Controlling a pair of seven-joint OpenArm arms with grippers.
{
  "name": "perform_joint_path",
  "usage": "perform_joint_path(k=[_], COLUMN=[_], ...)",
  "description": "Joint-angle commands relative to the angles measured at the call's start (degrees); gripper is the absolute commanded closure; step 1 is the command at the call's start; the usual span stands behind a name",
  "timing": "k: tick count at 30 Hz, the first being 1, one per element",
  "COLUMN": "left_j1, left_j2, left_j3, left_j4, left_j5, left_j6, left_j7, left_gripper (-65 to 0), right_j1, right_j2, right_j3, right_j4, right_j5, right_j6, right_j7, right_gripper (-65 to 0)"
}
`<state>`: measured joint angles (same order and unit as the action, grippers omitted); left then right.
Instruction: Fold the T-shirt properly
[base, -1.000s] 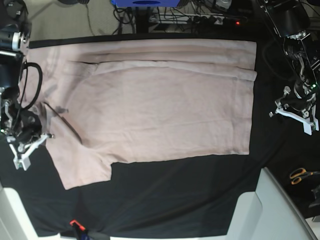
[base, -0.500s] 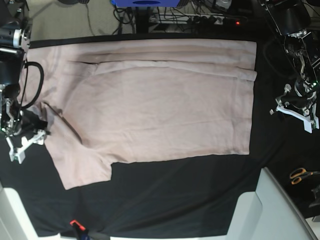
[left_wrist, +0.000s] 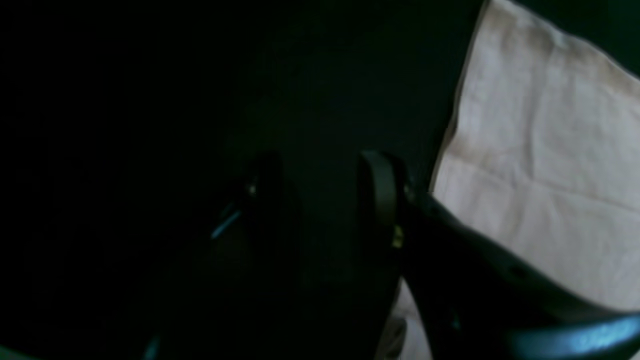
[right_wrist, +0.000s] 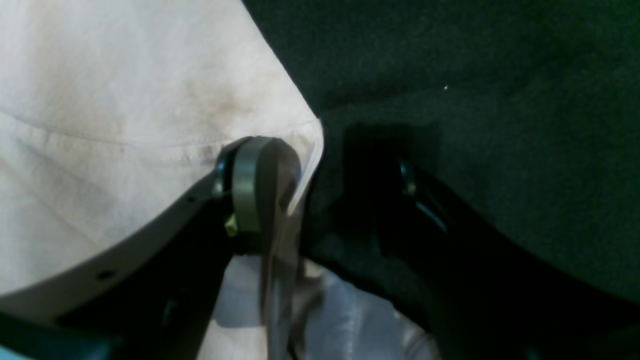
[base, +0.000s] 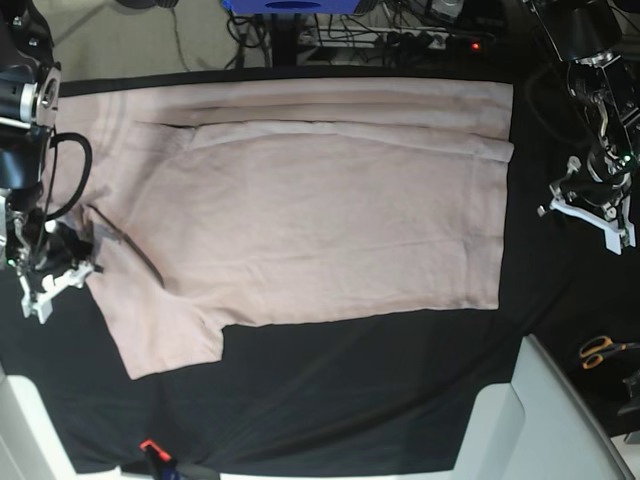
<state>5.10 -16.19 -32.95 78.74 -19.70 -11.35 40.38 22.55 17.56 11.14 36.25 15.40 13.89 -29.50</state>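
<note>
Only in the base view, scissors (base: 603, 351) show.

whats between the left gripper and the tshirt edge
Only bare black table cloth lies between the left gripper and the T-shirt, shown in the base view.

The T-shirt (base: 310, 215) is lying spread flat across the black cloth, pale pink and plain, no print anywhere. Its near long edge is sitting folded in over the body, leaving a couple of long creases running the width. One short sleeve is sticking out toward the far edge on my right side. The hem is lying straight on my left side.
</note>
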Motion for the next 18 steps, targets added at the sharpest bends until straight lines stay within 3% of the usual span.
perform_joint_path(k=[1,7,9,12,18], left_j1=[-0.66,-0.75,-0.84,-1.02,-1.37], left_j2=[-1.09,-1.09,-1.09,-1.09,-1.09], left_j3=[-0.33,-0.33,-0.33,-0.33,-0.33], left_j4=[0.95,0.95,0.95,0.95,0.95], left_j5=[-0.47,-0.47,-0.47,-0.47,-0.47], left_j6=[-0.03,-0.03,-0.03,-0.03,-0.03], left_j7=[-1.04,-1.04,-1.04,-1.04,-1.04], left_gripper=[-25.0,-25.0,-25.0,-25.0,-25.0], right_j1=[1.41,1.50,1.50,1.67,2.20], right_j2=[0.77,-0.11,-0.38,-0.38,-0.38], right_j3=[0.07,-0.28,-0.28,0.07,0.16], right_j4=[0.45,0.45,0.45,-0.78,-0.69], right_j5=[0.21,0.21,0.21,0.21,0.21], right_j6=[-0.04,0.04,0.66,3.47,3.82], right_j7=[0.44,0.44,0.44,0.44,0.44], right_gripper=[-28.1,-26.7,-18.8,0.0,0.0])
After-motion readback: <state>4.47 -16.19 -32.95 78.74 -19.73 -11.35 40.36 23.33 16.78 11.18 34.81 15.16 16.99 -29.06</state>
